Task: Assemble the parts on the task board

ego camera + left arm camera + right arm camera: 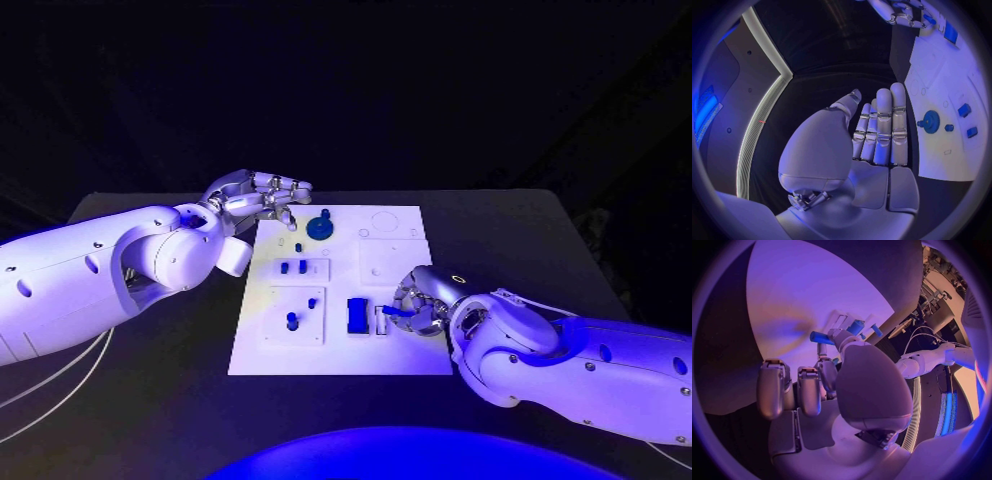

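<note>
The white task board (339, 352) lies in the middle of the black table. My right hand (420, 301) is over its near right part and pinches a small blue peg (822, 337) at its fingertips (837, 335); the same peg (395, 312) shows beside a white slot. A blue block (356, 315) stands just left of it. A blue gear (319, 227) sits at the far left of the board, with small blue pieces (293, 267) nearer. My left hand (261, 199) hovers by the board's far left corner, fingers (886, 125) straight and close together, holding nothing.
Bare black table surrounds the board (942, 155) on all sides. Two more small blue pieces (313, 302) stand in a square plate at the near left. My left arm (101, 275) lies along the board's left side.
</note>
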